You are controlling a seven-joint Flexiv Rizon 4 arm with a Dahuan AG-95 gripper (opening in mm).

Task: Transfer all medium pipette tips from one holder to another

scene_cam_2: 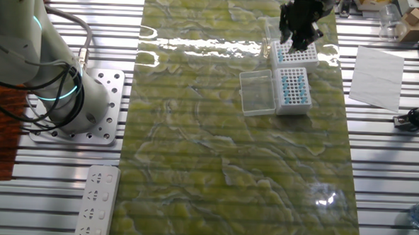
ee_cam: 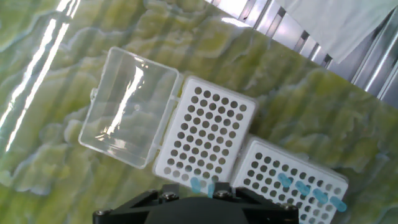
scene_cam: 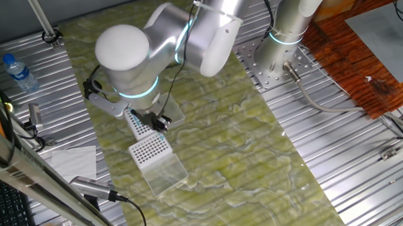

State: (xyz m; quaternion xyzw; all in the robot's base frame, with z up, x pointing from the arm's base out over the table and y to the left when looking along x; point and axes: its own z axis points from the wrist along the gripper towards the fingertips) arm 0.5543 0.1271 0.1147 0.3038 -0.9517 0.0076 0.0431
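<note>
Two white holders lie side by side on the green mat. One holder (ee_cam: 205, 134) has a clear lid (ee_cam: 130, 106) folded open beside it, and most of its holes show dark and empty. Two light-blue medium pipette tips (ee_cam: 199, 185) show at its near edge, right in front of the hand's black housing (ee_cam: 199, 210). The other holder (ee_cam: 292, 183) carries two short rows of blue tips (ee_cam: 305, 186). My gripper (scene_cam_2: 298, 38) hangs just over the far holder (scene_cam_2: 295, 56). Its fingertips are hidden, so I cannot tell whether they hold a tip.
The lidded holder (scene_cam_2: 293, 89) and its lid (scene_cam_2: 256, 93) lie just in front of the gripper. White paper (scene_cam_2: 378, 75) lies on the ribbed metal to the right. A water bottle (scene_cam: 19, 72) and a black cable (scene_cam: 116, 198) sit off the mat. The arm's base (scene_cam_2: 89, 105) stands to the left.
</note>
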